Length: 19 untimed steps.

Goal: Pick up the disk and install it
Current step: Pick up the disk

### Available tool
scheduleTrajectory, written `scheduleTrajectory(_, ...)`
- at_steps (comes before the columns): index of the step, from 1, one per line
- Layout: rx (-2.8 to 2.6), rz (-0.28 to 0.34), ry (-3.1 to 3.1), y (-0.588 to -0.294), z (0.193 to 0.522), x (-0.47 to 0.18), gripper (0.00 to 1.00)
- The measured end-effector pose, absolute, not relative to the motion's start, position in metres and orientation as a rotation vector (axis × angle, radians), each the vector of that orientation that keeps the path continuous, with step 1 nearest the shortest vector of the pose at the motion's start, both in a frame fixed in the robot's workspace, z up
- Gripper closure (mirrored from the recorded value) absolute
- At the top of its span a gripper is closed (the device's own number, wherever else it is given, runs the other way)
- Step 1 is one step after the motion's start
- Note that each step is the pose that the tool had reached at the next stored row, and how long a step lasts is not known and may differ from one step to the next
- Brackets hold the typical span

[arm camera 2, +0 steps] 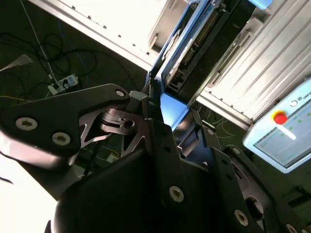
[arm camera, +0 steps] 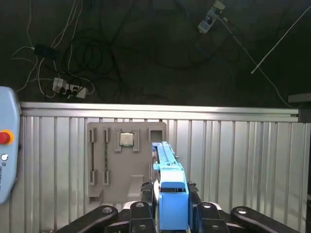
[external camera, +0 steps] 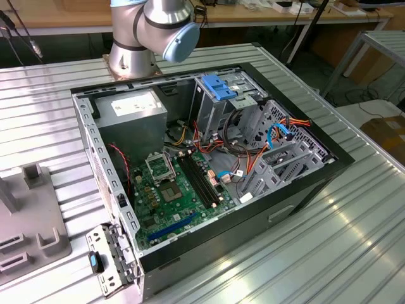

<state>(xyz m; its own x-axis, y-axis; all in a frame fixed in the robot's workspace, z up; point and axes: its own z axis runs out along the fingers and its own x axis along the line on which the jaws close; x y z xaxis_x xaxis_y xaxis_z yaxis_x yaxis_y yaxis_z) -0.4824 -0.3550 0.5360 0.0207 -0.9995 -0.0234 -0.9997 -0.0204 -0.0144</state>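
1. The arm (external camera: 152,31) is cut off at the top edge of the exterior view, just above its base.
2. The grey fixture plate (external camera: 31,234) is cut by the exterior view's left edge.
3. The disk (arm camera: 167,194) is edge-on in the first wrist view. Its blue rail and a thin side show, and its label face cannot be made out.
4. The gripper (arm camera: 170,216) is clamped on the disk. The fingers (arm camera: 146,206) press both sides of the blue end, with no gap.
5. The disk is off the table, in the gripper's grasp, and lines up in front of the fixture plate in the first wrist view.
6. The second wrist view shows the disk (arm camera 2: 187,48) from its dark underside, past the black gripper (arm camera 2: 170,111) linkages.
7. The exterior view shows the open computer case (external camera: 209,164) on its side, with the motherboard (external camera: 171,190), the grey power supply box (external camera: 133,111) and a blue latch (external camera: 218,88) on the drive cage.
8. The first wrist view shows part of the fixture plate holding a chip (arm camera: 127,139), and a pendant (arm camera: 7,150) with a red button.
9. The surface is a ribbed metal table (external camera: 354,209). The floor is dark, with cables and a power strip (arm camera: 68,88).
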Motion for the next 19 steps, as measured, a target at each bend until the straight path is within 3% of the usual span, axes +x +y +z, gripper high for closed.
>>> scheduleTrajectory(19,-2.225,0.010,2.180,-0.355,0.536,-0.438,0.63)
